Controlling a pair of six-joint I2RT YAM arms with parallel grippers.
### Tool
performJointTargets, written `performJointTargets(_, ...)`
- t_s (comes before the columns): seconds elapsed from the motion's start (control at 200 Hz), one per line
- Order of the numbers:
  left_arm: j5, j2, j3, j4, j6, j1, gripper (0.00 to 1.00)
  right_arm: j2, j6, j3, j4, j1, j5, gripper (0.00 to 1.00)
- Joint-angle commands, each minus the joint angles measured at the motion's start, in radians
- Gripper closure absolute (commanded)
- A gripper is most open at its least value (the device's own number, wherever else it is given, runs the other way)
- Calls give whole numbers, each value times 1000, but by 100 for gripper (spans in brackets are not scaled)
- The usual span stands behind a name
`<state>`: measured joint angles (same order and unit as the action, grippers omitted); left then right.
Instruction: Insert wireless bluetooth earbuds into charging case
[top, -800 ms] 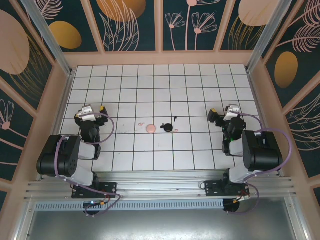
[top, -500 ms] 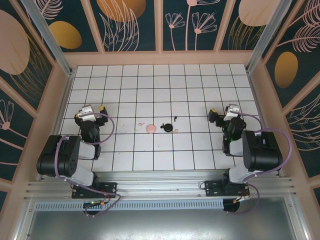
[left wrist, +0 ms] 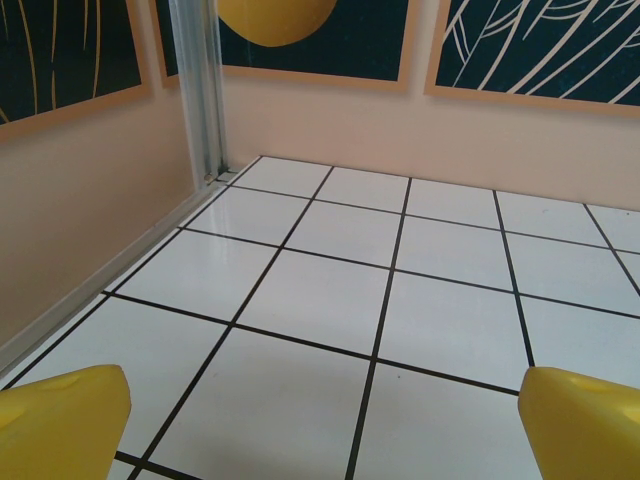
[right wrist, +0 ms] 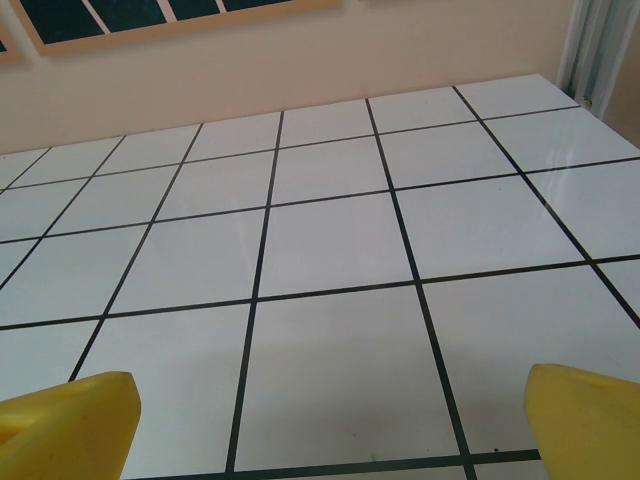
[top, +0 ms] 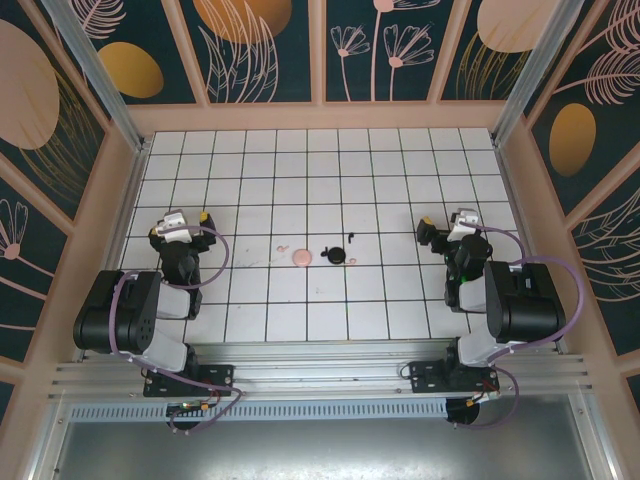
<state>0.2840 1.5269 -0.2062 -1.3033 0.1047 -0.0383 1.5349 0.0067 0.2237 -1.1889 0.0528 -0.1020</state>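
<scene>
Both arms wait at the near edge of the table [top: 400, 300], the left gripper [top: 178, 219] and right gripper [top: 457, 219] spread wide and holding nothing (yellow fingertips [left wrist: 62, 420] frame bare tile). Mid-table between them, a pink earbud [top: 281, 245] lies inward of the left gripper and a black earbud [top: 352, 237] inward of the right, beside the pink case [top: 302, 257] and black case [top: 335, 255]. We judge each arm about equally near its bud; the stems' direction is too small to read.

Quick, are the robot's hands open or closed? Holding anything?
Left gripper: open, holding nothing.
Right gripper: open, holding nothing.
</scene>
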Motion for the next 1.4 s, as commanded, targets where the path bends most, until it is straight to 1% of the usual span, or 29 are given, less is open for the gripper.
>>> performJointTargets(0.0, -2, -27, -13, 8, -5, 5, 1, -21, 9, 41, 19, -2, 27, 1)
performJointTargets(0.05, 0, -63, -24, 61, -4, 5, 2, -53, 10, 79, 103, -2, 24, 1)
performJointTargets(0.105, 1, -115, -53, 154, -5, 5, 3, -98, 21, 150, 271, -3, 27, 1)
performJointTargets(0.2, -15, -193, -110, 310, -9, 5, 8, -145, 86, 271, 544, -4, 42, 1)
performJointTargets(0.285, -46, -257, -163, 466, 34, 5, 11, -163, 128, 382, 761, -10, 35, 1)
performJointTargets(0.37, -148, -306, -184, 534, 67, 4, 14, -174, 135, 448, 888, -20, 11, 1)
performJointTargets(0.41, -197, -327, -197, 577, 74, 5, 17, -184, 153, 471, 940, -28, 6, 1)
performJointTargets(0.455, -211, -346, -231, 661, 98, 3, 20, -198, 173, 500, 1010, -38, -4, 1)
performJointTargets(0.5, -204, -362, -280, 768, 158, 2, 24, -212, 193, 534, 1096, -51, -16, 1)
performJointTargets(0.606, -278, -386, -392, 993, 205, 2, 32, -222, 211, 633, 1355, -127, -10, 1)
performJointTargets(0.631, -298, -388, -412, 1038, 213, 2, 33, -219, 212, 658, 1413, -158, 1, 1)
performJointTargets(0.661, -325, -390, -432, 1087, 211, 3, 37, -215, 213, 682, 1478, -195, 13, 1)
performJointTargets(0.706, -332, -394, -458, 1153, 225, 3, 38, -210, 227, 712, 1561, -251, 21, 2)
performJointTargets(0.771, -330, -400, -476, 1221, 258, 3, 41, -205, 260, 740, 1631, -324, 1, 6)
performJointTargets(0.796, -337, -404, -478, 1238, 269, 3, 42, -201, 277, 753, 1655, -352, -8, 11)
performJointTargets(0.831, -352, -404, -482, 1259, 280, 3, 42, -193, 309, 772, 1685, -381, -15, 15)
performJointTargets(0.916, -371, -399, -486, 1303, 297, 3, 42, -154, 387, 818, 1741, -450, -50, 23)
performJointTargets(0.986, -371, -387, -483, 1323, 305, 3, 43, -109, 419, 860, 1778, -513, -60, 28)
performJointTargets(1.086, -389, -353, -485, 1337, 311, 4, 43, -44, 465, 917, 1808, -590, -51, 30)
performJointTargets(1.111, -396, -342, -487, 1341, 310, 2, 43, -26, 478, 930, 1810, -594, -51, 30)
performJointTargets(1.136, -403, -331, -491, 1348, 308, 2, 42, -10, 487, 944, 1812, -623, -53, 31)
performJointTargets(1.186, -412, -307, -500, 1360, 305, 3, 44, 29, 502, 976, 1823, -655, -49, 31)
performJointTargets(1.391, -441, -255, -503, 1364, 299, 2, 44, 211, 509, 1120, 1902, -729, 2, 33)
